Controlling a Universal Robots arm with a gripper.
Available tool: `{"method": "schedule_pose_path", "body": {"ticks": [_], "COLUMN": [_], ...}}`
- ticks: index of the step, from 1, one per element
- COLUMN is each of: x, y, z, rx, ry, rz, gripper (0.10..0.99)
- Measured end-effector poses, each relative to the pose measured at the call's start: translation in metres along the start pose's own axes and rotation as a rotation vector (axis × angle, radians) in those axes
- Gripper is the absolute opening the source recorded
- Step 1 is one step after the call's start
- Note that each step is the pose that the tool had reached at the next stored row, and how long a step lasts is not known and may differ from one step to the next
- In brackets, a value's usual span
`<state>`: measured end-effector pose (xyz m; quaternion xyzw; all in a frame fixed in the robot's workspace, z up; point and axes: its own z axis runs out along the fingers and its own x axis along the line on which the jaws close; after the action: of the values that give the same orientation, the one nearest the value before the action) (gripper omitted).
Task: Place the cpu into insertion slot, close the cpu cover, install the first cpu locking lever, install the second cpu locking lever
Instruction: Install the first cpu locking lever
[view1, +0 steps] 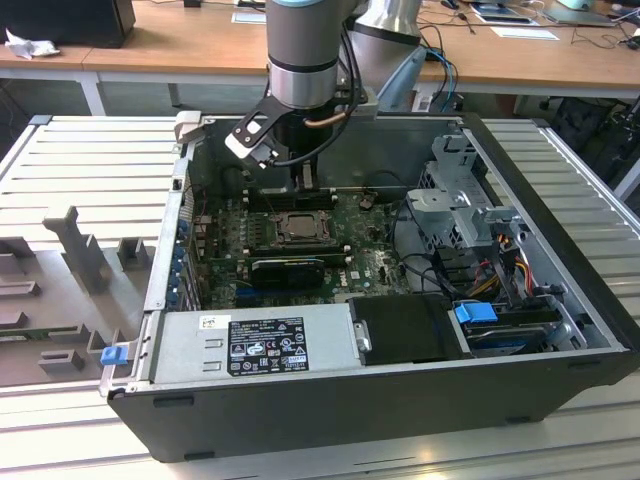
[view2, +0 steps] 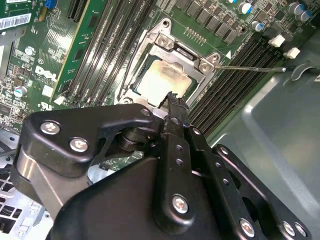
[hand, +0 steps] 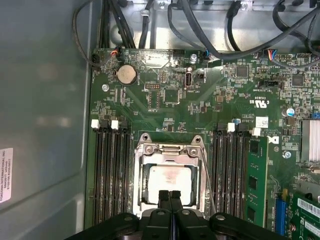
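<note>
The cpu (hand: 170, 180), a pale silvery square, lies in the insertion slot (hand: 140, 195) on the green board. It also shows in the second wrist view as the cpu (view2: 162, 80) and small in the exterior view as the cpu (view1: 298, 228). The cpu cover (hand: 167, 150), a silver frame, lies flat around the chip, as the cpu cover (view2: 172, 42) in the other wrist picture confirms. A thin wire locking lever (view2: 250, 68) sticks out sideways from the socket corner; a second lever (hand: 207, 175) runs along one socket side. My gripper (hand: 169, 196) is shut with nothing between its fingers, its tips (view2: 173, 98) at the cover's near edge.
Long black memory slots (hand: 107, 170) flank the socket on both sides. Black cables (hand: 210, 30) cross the case wall past the board. In the exterior view the open case holds a power supply (view1: 255, 345), a metal drive cage (view1: 460, 205) and a dark heat sink (view1: 290, 270).
</note>
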<state>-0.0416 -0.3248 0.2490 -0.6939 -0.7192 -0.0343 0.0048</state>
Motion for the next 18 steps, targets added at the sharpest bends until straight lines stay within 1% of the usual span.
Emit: {"method": "schedule_pose_path", "body": {"ticks": [2,5,9,15,17,18], "x": [0.0000,0.0002,0.0005,0.0009,0.0011,0.0014], "y": [-0.0002,-0.0001,0.0002,0.0006,0.0008,0.0010], "z": [-0.0002,-0.0035,-0.0100,-0.0160,-0.0213,-0.0260], "rx": [0.000,0.000,0.000,0.001,0.001,0.001], "ry": [-0.0001,-0.0001,-0.0001,-0.0001,-0.0001,0.0000], "rz": [0.000,0.000,0.000,0.000,0.000,0.000], "gripper": [0.106,0.106,0.106,0.106,0.106,0.106]}}
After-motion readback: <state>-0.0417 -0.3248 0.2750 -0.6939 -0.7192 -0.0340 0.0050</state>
